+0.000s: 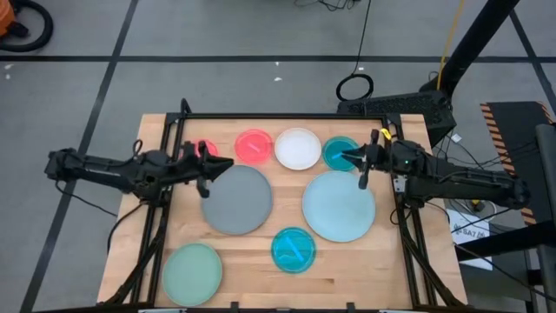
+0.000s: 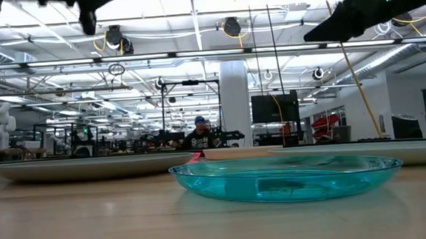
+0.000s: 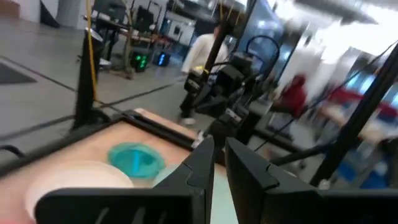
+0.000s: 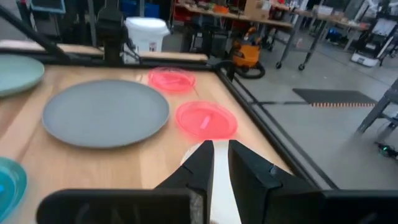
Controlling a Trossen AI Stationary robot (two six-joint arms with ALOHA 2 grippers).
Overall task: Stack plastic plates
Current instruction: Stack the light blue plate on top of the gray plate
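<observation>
Eight plates lie flat and apart on the wooden table. Along the far side are two pink-red plates (image 1: pixel 205 149) (image 1: pixel 254 146), a white one (image 1: pixel 298 148) and a teal one (image 1: pixel 339 153). The grey plate (image 1: pixel 236 199) and pale blue plate (image 1: pixel 339 206) lie mid-table. A second teal plate (image 1: pixel 294 249) and the pale green plate (image 1: pixel 192 271) lie near the front. My left gripper (image 1: pixel 228 163) hovers shut over the grey plate's far-left rim. My right gripper (image 1: pixel 349 157) hovers shut over the far teal plate. In the low view both arms are high above the table.
A black frame (image 1: pixel 278 116) borders the table's far edge and sides. Bare wood shows between the plates and along the near edge (image 1: pixel 373 278). In the low view the near teal plate (image 2: pixel 283 176) fills the foreground. A person (image 2: pixel 200 135) sits far behind the table.
</observation>
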